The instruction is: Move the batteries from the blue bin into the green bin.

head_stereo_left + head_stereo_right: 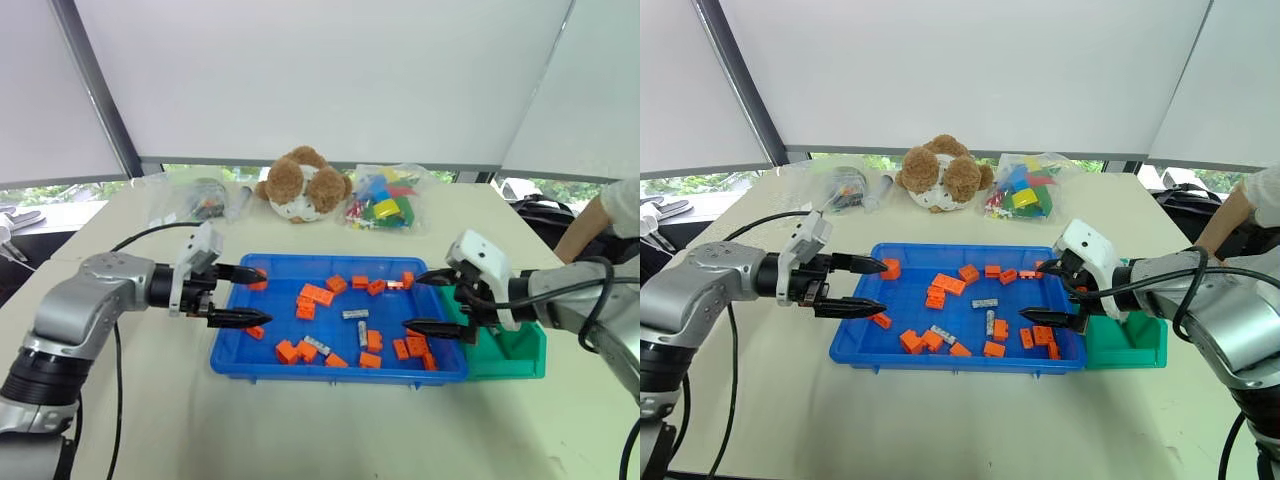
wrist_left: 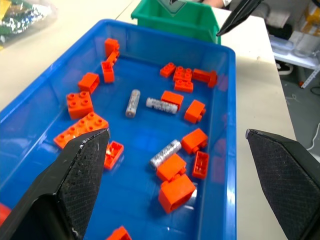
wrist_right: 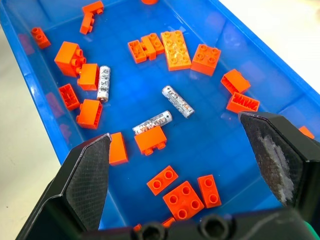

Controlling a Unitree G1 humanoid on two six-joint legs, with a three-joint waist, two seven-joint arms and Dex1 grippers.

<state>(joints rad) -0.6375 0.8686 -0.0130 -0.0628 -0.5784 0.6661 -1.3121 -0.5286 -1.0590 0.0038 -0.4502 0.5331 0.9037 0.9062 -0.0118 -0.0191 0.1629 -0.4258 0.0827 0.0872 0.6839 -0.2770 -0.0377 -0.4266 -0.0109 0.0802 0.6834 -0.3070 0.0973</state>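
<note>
Three batteries [image 3: 177, 101] lie loose on the floor of the blue bin [image 1: 232, 330], all on their sides among scattered orange blocks [image 1: 316, 295]. Each is a slim silvery-grey cylinder with dark print along its wrap, about as long as a block but thinner. In the right wrist view one lies next to an orange block near one long wall, one lies bare in the middle of the bin, and the third rests against the edge of a two-stud block. None of them touches another.

The blue bin sits in the middle of the pale worktop [image 1: 330, 430], a wide shallow tray with low walls. The green bin [image 1: 520, 350] stands just beside its right end, smaller and deeper; I cannot tell whether anything lies inside it.

The left hand [image 1: 245, 297] hangs over the left end of the blue bin, its two black fingers spread apart and grasping nothing. The right hand [image 1: 428, 303] hangs over the right end, fingers likewise spread wide and empty, with the batteries below and between them in its wrist view.

Behind the bins a brown-and-white plush toy [image 1: 303, 184] sits between a clear bag of coloured pieces [image 1: 385, 205] and another clear bag [image 1: 195, 197].
</note>
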